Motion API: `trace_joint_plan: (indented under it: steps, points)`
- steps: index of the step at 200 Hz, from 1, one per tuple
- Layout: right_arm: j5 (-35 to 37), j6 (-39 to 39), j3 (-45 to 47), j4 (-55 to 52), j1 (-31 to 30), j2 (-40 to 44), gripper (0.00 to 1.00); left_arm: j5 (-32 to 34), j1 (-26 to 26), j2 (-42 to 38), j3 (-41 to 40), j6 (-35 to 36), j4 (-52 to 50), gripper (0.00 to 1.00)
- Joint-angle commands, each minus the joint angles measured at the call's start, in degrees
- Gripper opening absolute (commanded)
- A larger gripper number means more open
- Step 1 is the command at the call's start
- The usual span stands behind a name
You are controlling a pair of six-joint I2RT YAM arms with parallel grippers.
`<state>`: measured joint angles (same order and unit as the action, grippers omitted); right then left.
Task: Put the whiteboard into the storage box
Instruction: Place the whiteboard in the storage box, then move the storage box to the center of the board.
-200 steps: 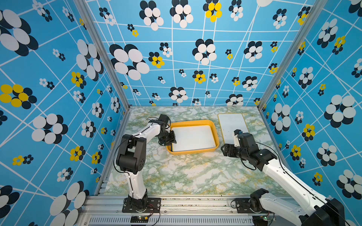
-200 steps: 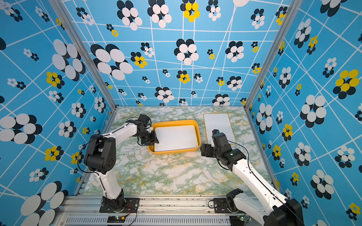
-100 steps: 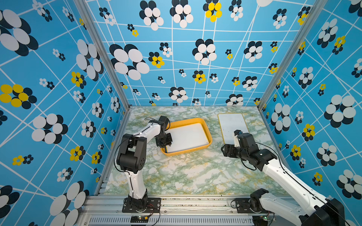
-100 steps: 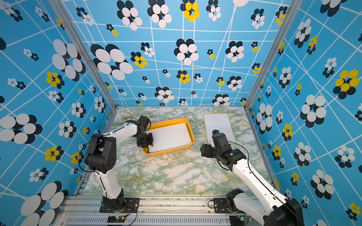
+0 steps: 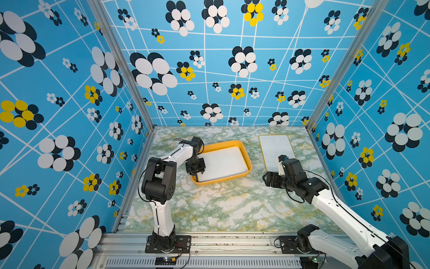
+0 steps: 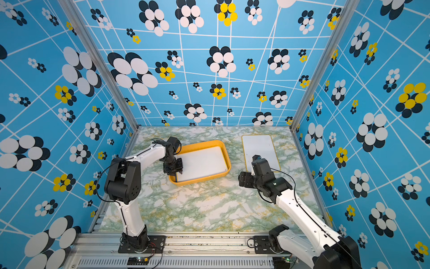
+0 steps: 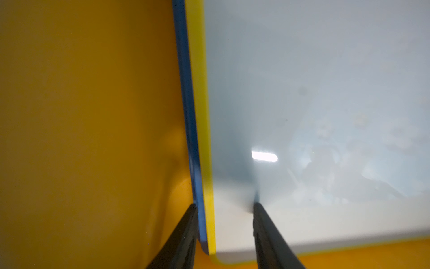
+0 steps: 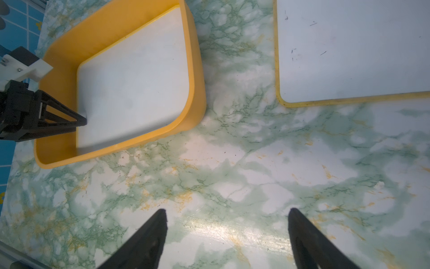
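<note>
A counter (image 5: 221, 209) printed in green-and-white marble with yellow veins sits between blue walls (image 5: 232, 69) crossed by white lines and black, white and yellow flowers. The orange storage box (image 5: 223, 180) holds a whiteboard (image 5: 222, 163). A second whiteboard (image 5: 274, 149) lies flat near the right wall. The left pincer (image 7: 224, 207) straddles the boxed board's edge; I cannot tell whether it is clamped. The right pincer (image 8: 226, 216) hangs apart over the counter.

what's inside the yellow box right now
A whiteboard lies in the yellow box, covering most of its floor, with the left gripper at one edge. A blue strip shows along that edge in the left wrist view; anything beneath the board is hidden.
</note>
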<state>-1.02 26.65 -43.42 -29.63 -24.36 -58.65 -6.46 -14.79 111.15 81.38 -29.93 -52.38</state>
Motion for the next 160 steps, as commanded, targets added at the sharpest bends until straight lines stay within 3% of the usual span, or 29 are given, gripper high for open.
trace_joint_plan:
  steps: [1, 28, 31, 42, 75, 107, 160]
  points:
    - [-0.65, 1.46, 0.55, 0.20, -0.34, -0.40, 0.84, 2.73, -0.52, -0.56, 3.59, 1.68, -4.62, 0.42]
    - [-1.10, 2.13, 0.53, 0.64, -0.34, -0.76, 0.84, 2.82, -1.26, -2.68, 6.45, 3.44, -6.25, 0.42]
    - [-1.09, 2.20, 0.54, 0.64, -0.28, -0.83, 0.84, 2.85, -1.26, -2.89, 6.70, 3.59, -6.49, 0.46]
    - [-1.34, 2.47, 0.55, 0.82, -0.34, -1.02, 0.84, 3.40, -1.36, -3.75, 7.82, 4.05, -7.64, 0.47]
    - [-1.31, 3.04, 0.63, 0.89, -0.34, -1.64, 0.84, 8.40, -1.40, -8.18, 8.38, 4.18, -11.34, 0.48]
    - [-1.13, 3.40, 0.55, 0.98, -0.33, -2.55, 0.84, 14.05, -1.05, -13.21, 5.08, 2.18, -14.37, 0.50]
    - [0.82, 2.62, -1.11, -0.34, -0.33, -3.14, 0.84, 12.34, -0.58, -15.06, -2.69, 1.41, -10.78, 0.54]
